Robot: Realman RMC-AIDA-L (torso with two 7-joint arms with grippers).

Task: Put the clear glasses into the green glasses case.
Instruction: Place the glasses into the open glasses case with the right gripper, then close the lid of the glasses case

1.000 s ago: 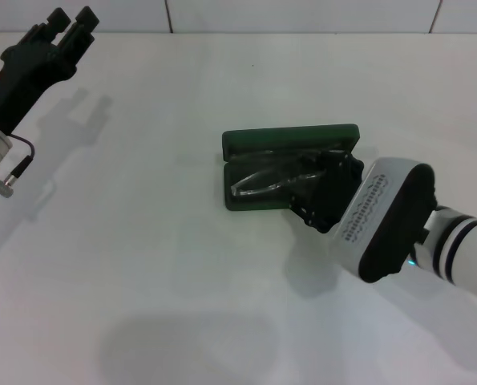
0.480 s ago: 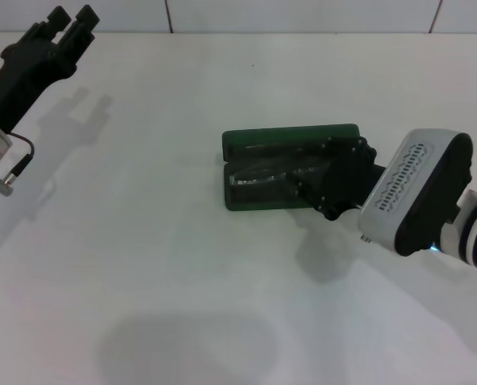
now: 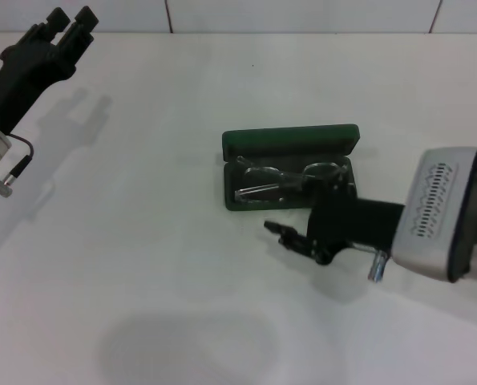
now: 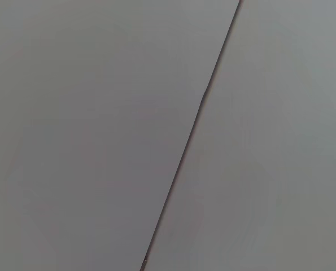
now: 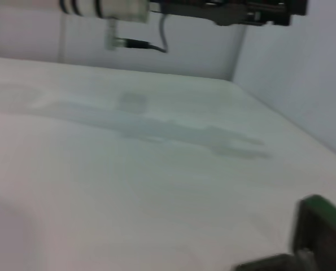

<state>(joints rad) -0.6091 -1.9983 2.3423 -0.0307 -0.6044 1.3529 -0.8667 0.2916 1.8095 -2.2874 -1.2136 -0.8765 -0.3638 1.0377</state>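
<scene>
The green glasses case (image 3: 232, 196) lies open in the middle of the white table, its lid (image 3: 290, 140) folded back on the far side. The clear glasses (image 3: 280, 178) rest inside it on the dark lining, arms folded. Just in front of the case, above the table, my right gripper (image 3: 280, 234) points left, open and holding nothing, apart from the case. A corner of the case (image 5: 320, 226) shows in the right wrist view. My left gripper (image 3: 71, 18) is parked high at the far left, open and empty.
The white table (image 3: 142, 265) extends to a tiled wall at the back. My left arm (image 5: 128, 8) also appears far off in the right wrist view. The left wrist view holds only a grey surface with a dark seam (image 4: 190, 141).
My right gripper has pulled back out of the case toward the near side and turned to point left. The glasses stay in the case, now uncovered. The left arm has not moved.
</scene>
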